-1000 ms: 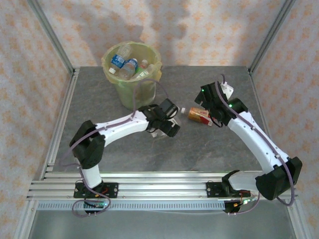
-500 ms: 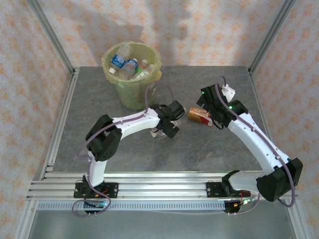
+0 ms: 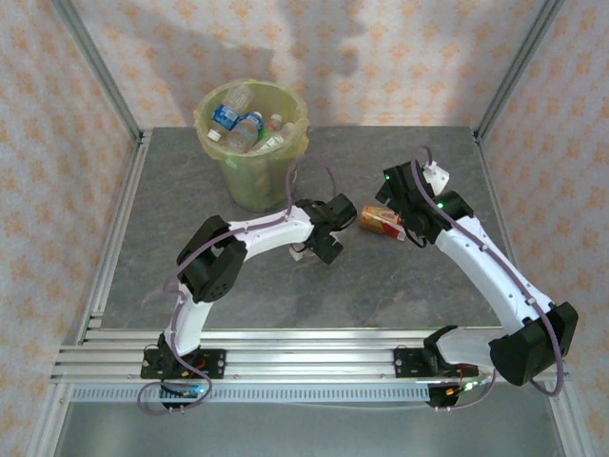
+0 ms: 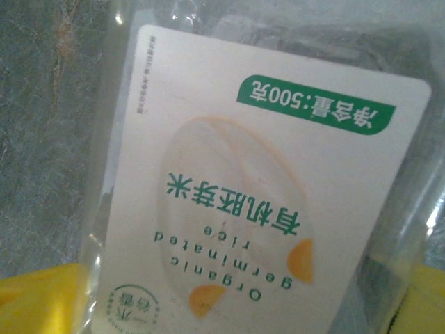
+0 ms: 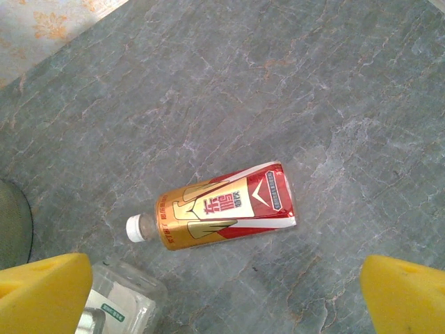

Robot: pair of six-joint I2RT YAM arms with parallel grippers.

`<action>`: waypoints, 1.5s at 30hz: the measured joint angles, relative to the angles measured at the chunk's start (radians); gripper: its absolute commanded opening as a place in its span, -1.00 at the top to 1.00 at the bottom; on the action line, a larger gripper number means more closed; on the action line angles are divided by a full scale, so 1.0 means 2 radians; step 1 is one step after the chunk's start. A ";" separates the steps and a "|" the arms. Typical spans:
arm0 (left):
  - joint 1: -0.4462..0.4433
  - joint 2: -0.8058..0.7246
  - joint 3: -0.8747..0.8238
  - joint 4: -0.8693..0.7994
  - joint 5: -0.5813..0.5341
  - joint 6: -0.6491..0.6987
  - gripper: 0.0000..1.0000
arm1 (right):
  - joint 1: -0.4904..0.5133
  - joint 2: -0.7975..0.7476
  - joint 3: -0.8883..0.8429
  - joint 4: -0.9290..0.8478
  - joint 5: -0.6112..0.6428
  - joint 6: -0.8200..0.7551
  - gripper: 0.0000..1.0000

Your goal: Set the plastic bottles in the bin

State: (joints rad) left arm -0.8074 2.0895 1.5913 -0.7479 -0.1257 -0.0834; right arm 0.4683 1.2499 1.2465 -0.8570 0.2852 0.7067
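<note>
From above, the bin stood at the far left of the table, with several bottles already heaped inside its yellow-green liner. One orange-and-red bottle lay on its side near the middle of the table, well apart from the bin. The left gripper hung just to the left of it and the right gripper sat close at its other end. From up there I could not make out how wide either one stood.

Through the left wrist camera, a clear rice package with a white label and green print lay very close under the lens. The yellow fingertips showed in the two bottom corners, spread wide with the package between them. Whether they touched it I could not tell.

Through the right wrist camera, the orange-and-red bottle lay flat on the grey stone, its white cap pointing left. The right gripper was spread wide and held nothing, the bottle clear of both fingertips. A corner of the rice package lay just beside the left-hand fingertip.
</note>
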 measured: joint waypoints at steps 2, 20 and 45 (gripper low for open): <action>0.001 0.007 0.003 0.000 -0.002 0.002 -1.00 | 0.000 0.000 -0.002 0.000 0.000 0.000 -0.98; 0.005 0.020 0.008 -0.002 -0.004 0.003 -0.86 | 0.000 -0.004 -0.017 0.000 0.002 0.009 -0.98; 0.021 -0.221 0.193 -0.069 -0.014 0.041 -0.74 | 0.000 -0.072 -0.032 -0.006 0.039 0.027 -0.98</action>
State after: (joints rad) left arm -0.7658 1.6474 1.9774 -0.8856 -0.1543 -0.0006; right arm 0.4683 1.1061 1.1820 -0.8680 0.3634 0.7597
